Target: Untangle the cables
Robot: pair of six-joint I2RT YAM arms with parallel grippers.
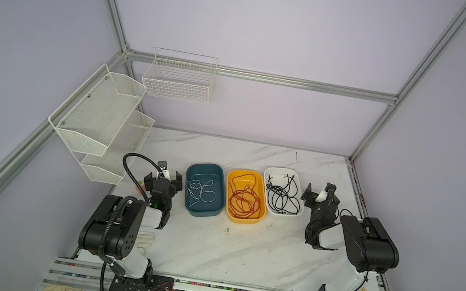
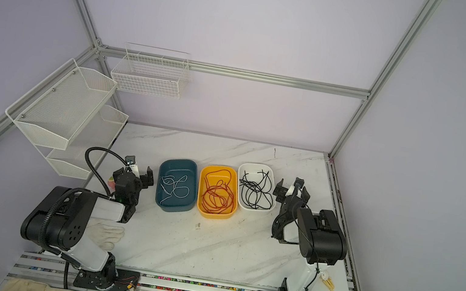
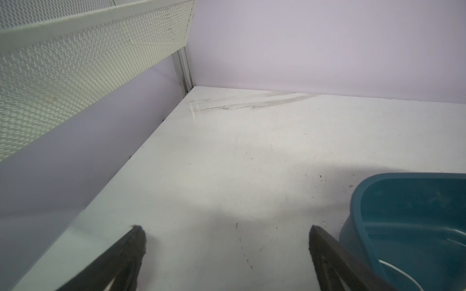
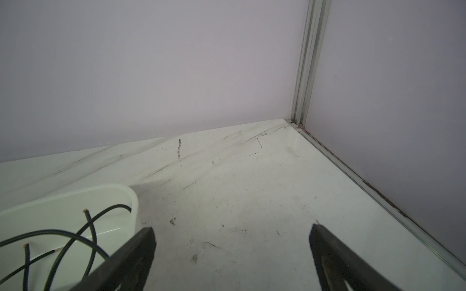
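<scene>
Ideally pinch seemingly limp, light black wire cables [image 1: 280, 194] by raised loops, with left gripper [image 1: 163, 177] at nine, right gripper [image 1: 320, 196] at three o'clock gaping empty.

The white cables [image 1: 201, 191] lay as a few loose curls in the teal bin [image 1: 204, 214]. The orange-brown cables [image 1: 244, 202] formed a denser heap of overlapping loops in the yellow bin [image 1: 242, 221] beside it. The black cables [image 1: 282, 196] sprawled in crossing strands, their cut ends free, in the white bin [image 1: 284, 214]. All three bins stood in a row on the counter [image 1: 208, 244].
</scene>
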